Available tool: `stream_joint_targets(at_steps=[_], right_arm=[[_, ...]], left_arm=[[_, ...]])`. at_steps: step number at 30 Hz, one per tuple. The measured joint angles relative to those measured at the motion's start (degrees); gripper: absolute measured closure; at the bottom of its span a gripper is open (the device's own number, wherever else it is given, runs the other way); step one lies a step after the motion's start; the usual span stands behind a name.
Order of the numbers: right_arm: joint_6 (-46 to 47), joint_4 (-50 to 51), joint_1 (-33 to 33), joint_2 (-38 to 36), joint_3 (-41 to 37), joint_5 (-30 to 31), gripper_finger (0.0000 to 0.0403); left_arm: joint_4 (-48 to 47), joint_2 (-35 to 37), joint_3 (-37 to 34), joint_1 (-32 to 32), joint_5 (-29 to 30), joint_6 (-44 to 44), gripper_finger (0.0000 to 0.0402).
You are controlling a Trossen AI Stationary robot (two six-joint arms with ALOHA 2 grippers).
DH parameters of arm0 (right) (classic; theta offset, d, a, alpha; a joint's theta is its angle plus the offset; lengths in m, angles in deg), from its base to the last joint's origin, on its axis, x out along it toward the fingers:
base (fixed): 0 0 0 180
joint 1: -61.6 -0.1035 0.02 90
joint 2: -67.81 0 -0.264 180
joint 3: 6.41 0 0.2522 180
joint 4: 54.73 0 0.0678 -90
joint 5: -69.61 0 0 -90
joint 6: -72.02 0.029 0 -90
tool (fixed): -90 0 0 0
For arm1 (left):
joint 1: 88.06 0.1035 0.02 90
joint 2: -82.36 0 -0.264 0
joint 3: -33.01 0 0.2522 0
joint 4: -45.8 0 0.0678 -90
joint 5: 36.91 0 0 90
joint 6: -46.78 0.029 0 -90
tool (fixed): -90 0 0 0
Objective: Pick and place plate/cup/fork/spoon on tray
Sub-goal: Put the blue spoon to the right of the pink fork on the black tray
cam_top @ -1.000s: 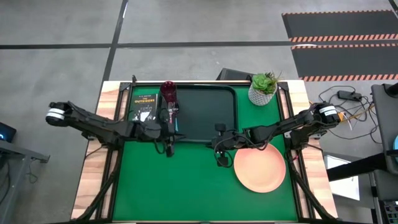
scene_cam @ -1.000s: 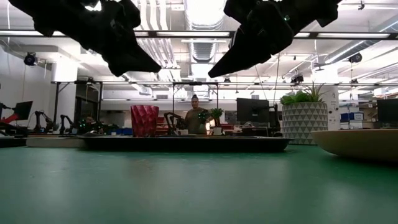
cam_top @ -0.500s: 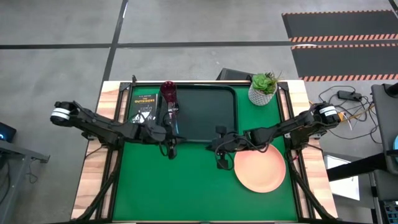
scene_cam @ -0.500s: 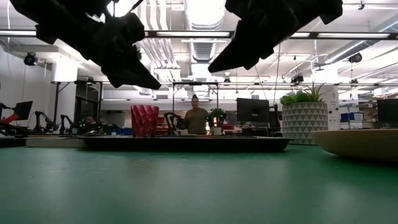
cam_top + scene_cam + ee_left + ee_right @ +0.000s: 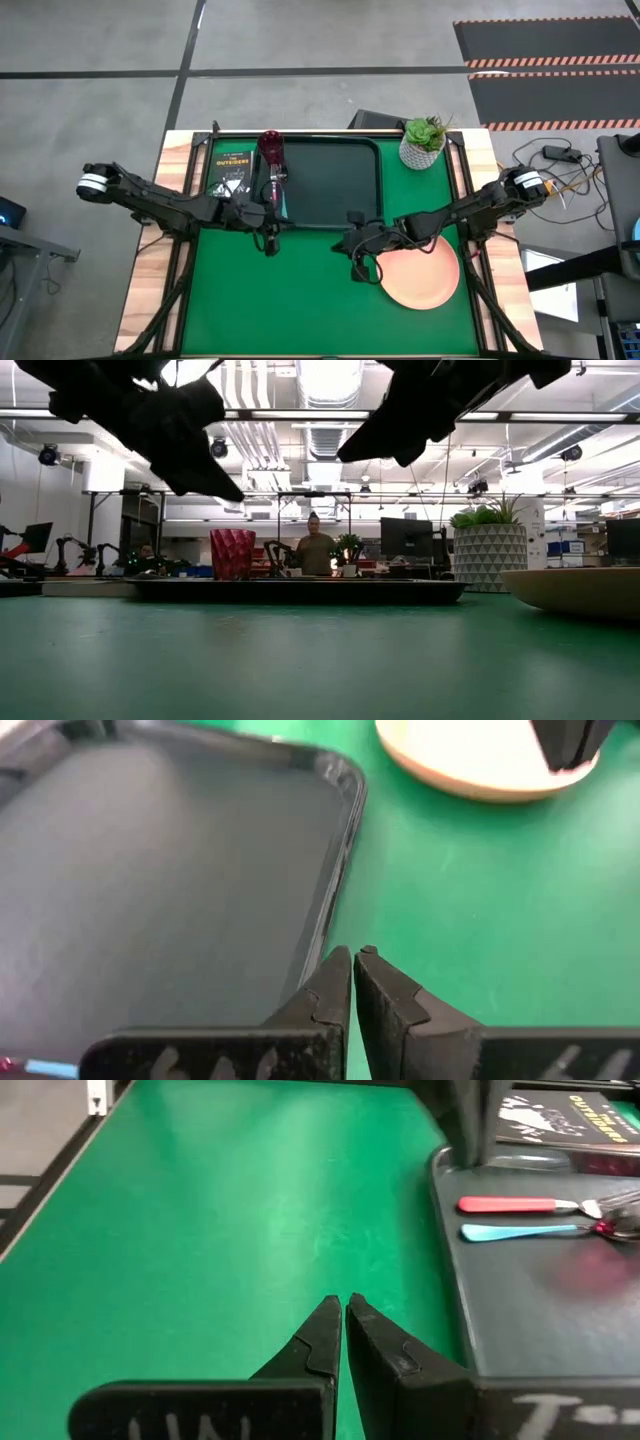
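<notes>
The dark tray [image 5: 330, 185] lies at the far middle of the green mat. The dark red cup [image 5: 271, 148] stands in its far left corner. The fork [image 5: 515, 1205] and the spoon [image 5: 520, 1232] lie side by side on the tray near its left rim. The peach plate [image 5: 425, 280] rests flat on the mat at the near right. My left gripper [image 5: 268, 242] is shut and empty above the tray's near left corner [image 5: 340, 780]. My right gripper [image 5: 358, 268] is shut and empty above the mat, just left of the plate.
A black book [image 5: 230, 170] lies left of the tray. A white pot with a green plant [image 5: 423, 143] stands at the far right. Bare green mat [image 5: 300, 310] spreads across the near half. A person [image 5: 316, 550] stands in the room beyond the table.
My right gripper has moved a little toward the table's near edge, along the plate's left rim, staying shut. My left gripper has swung slightly right and back left, staying shut. The tableware has not moved.
</notes>
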Motion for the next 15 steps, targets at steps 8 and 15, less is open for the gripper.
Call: stream_joint_targets(at_steps=[8, 15], right_arm=[[0.5, -0.1, -0.8, 0.0, 0.0, 0.1, 0.0394], [-5.5, -1.9, -0.8, -0.1, -0.1, 0.1, 0.0394]], left_arm=[[-1.5, 4.3, -0.1, 0.0, 0.1, 3.4, 0.0402], [-3.4, 4.4, -0.1, 0.0, 1.0, 3.0, 0.0402]])
